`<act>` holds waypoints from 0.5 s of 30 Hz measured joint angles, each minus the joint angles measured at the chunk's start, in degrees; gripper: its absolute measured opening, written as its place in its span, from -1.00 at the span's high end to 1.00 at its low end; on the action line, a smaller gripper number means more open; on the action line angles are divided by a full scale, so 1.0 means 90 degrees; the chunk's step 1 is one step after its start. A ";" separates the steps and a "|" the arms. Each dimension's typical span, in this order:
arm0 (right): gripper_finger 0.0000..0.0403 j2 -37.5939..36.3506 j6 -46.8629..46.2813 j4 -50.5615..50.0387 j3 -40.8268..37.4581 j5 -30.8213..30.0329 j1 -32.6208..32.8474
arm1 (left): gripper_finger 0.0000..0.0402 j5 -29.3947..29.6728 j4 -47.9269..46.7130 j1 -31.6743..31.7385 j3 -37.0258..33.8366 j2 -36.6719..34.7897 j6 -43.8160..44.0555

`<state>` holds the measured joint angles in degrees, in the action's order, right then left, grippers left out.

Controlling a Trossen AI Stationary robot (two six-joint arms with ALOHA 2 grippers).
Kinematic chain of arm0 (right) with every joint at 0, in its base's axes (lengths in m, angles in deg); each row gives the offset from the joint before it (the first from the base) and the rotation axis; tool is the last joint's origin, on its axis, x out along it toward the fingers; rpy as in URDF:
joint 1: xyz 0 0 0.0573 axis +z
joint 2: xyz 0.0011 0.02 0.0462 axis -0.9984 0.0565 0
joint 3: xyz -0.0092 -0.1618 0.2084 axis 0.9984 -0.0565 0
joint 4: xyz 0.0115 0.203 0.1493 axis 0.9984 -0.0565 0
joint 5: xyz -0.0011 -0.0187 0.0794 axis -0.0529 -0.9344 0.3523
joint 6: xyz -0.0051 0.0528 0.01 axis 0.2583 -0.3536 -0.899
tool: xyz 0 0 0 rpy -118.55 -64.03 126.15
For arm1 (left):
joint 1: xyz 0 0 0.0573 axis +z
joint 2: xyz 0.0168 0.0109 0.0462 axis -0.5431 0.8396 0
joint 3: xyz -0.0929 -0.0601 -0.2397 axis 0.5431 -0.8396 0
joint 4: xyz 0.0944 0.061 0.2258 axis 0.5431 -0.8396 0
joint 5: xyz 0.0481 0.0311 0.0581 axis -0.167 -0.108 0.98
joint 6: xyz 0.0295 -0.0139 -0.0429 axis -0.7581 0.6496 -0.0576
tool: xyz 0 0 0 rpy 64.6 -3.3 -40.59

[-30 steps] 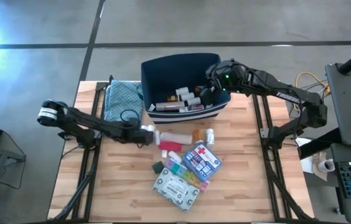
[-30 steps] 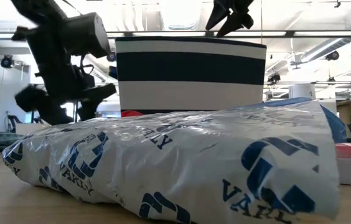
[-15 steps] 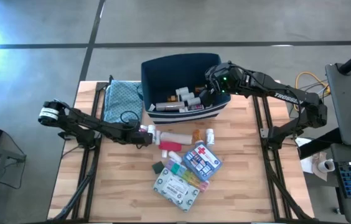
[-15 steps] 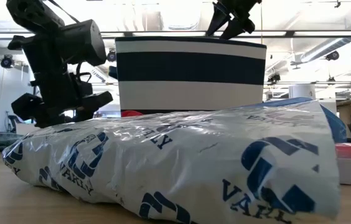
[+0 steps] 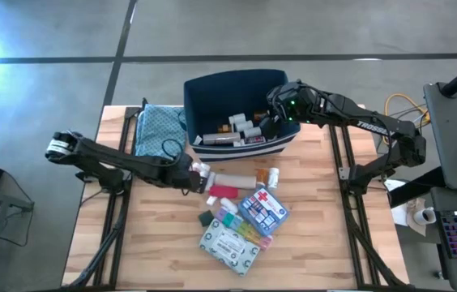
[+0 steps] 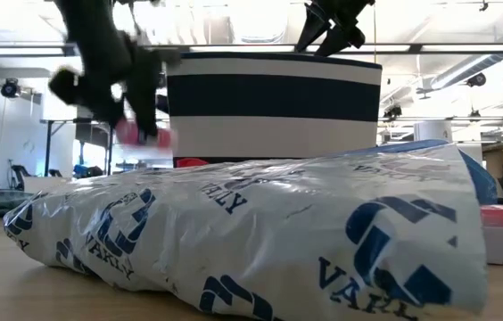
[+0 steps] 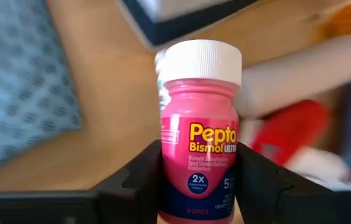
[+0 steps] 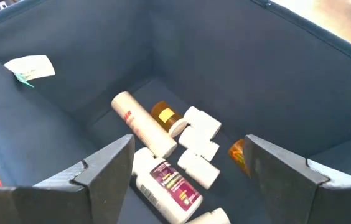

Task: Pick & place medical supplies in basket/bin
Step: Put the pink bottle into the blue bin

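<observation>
Left gripper (image 7: 197,186) found closed on pink bottle (image 7: 198,134), white cap up; previously wider and at desk level, now raised clear of the desk, near the bin's front left corner. One more supply secured for transfer. Right gripper (image 8: 191,165) held empty, fingers apart, over bin (image 5: 212,93), bottles already inside. Remaining supplies (image 5: 241,215) lay mid-desk.

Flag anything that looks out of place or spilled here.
Nothing spilled. The blue patterned cloth is a non-supply on the table, left of the navy bin. The left gripper holds a pink Pepto-Bismol bottle.
</observation>
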<state>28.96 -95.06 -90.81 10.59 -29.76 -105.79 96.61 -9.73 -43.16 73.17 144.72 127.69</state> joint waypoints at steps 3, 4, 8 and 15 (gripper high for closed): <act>-0.42 0.0000 0.0091 0.0004 -0.0017 0.0000 0.0000 | 0.26 0.0097 -0.0821 -0.0186 0.1007 -0.0018 -0.0331; -0.42 0.0000 0.0139 0.0010 -0.0027 0.0001 0.0000 | 0.26 0.0101 -0.0895 -0.0241 0.1324 -0.0018 -0.0547; -0.42 0.0000 0.0311 0.0103 -0.0066 0.0004 -0.0012 | 0.27 0.0442 -0.0840 -0.0328 0.2522 -0.0018 -0.1762; -0.42 0.0000 0.0483 0.0455 -0.0100 0.0002 -0.0012 | 0.26 0.1662 -0.0631 0.0637 0.3972 -0.0006 -0.4145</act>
<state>28.96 -90.71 -86.72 9.69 -29.74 -105.90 111.57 -15.41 -37.43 108.92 144.66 90.39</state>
